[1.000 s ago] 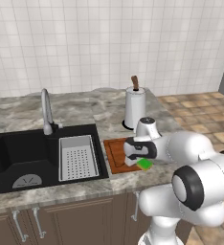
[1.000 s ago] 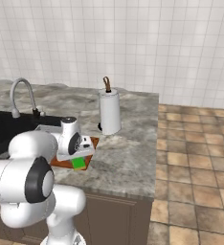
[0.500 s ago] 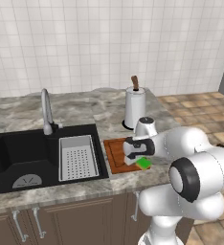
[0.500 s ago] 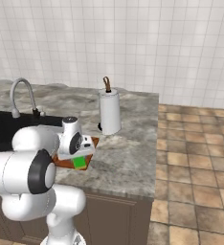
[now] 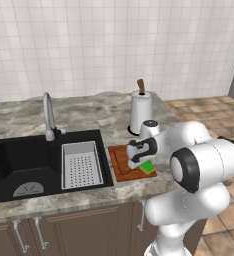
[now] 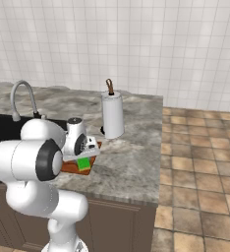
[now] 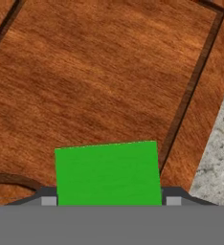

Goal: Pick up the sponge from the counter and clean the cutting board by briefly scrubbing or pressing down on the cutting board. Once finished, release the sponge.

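1. the gripper (image 5: pixel 139 161) is low over the cutting board (image 5: pixel 123 161), which lies on the counter (image 5: pixel 89 112) just to the right of the black sink (image 5: pixel 19 160).
2. in the hand view the sponge (image 7: pixel 108 173) sits between the two finger tips (image 7: pixel 48 200), one at each of its short sides. the jaws are closed on the sponge, as wide as the sponge is.
3. the sponge shows its bright green top. it is over the front right corner of the board (image 7: pixel 95 81), across the groove that runs around the edge.
4. in the left base view the sponge (image 5: pixel 148 167) is seen just under the hand, on the near right part of the board. whether it presses on the wood or stands a little above it, i cannot tell.
5. in the right base view the sponge (image 6: pixel 83 164) is under the gripper (image 6: pixel 87 153), with the board (image 6: pixel 70 167) below it.
6. a paper towel roll (image 5: pixel 140 113) on its holder stands upright on the counter behind the board, near it but apart.
7. a grey perforated tray (image 5: pixel 79 164) lies in the right part of the sink, and the faucet (image 5: pixel 49 116) stands behind the sink.
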Controlling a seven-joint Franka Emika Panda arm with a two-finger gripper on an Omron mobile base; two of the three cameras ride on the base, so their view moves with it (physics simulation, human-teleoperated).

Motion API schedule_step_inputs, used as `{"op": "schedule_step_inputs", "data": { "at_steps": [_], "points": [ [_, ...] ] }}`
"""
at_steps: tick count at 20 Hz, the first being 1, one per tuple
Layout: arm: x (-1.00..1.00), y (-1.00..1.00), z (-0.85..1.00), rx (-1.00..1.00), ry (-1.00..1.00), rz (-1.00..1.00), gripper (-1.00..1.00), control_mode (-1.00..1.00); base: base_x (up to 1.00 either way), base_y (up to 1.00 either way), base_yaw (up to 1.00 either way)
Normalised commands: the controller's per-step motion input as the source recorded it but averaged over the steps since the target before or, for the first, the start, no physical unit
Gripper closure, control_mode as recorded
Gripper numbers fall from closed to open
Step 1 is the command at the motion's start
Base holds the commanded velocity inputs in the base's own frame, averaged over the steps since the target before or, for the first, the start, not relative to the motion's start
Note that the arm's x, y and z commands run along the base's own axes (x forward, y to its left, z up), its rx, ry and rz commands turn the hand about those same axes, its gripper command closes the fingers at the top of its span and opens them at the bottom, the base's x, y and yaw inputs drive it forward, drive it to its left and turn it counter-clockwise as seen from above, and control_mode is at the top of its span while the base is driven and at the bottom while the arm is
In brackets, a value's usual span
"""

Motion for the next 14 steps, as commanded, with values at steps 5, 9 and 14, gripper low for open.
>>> {"op": "schedule_step_inputs", "data": {
  "at_steps": [5,9,14],
  "points": [
    [0.08,0.00,-0.25,0.00,0.00,0.00,1.00,-1.00,0.00,0.00,0.00],
    [0.17,0.00,-0.31,0.00,0.00,0.00,1.00,-1.00,0.00,0.00,0.00],
    [0.41,0.00,-0.15,0.00,0.00,0.00,1.00,-1.00,0.00,0.00,0.00]
  ]
}}
